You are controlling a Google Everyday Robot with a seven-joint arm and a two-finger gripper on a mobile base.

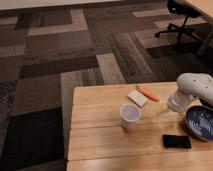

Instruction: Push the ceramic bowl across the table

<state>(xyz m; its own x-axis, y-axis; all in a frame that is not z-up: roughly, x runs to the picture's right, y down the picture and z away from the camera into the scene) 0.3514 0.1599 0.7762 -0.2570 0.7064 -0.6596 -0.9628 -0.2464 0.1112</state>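
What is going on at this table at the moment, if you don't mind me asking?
A robot arm is working at the wooden table. Its gripper hangs low over the right side, just left of the dark blue ceramic bowl near the right edge. A white cup, a black phone, a small white block and an orange object lie untouched.

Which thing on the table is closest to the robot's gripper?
The ceramic bowl, dark blue, sits right beside the gripper at the table's right edge. The white cup and black phone are farther.
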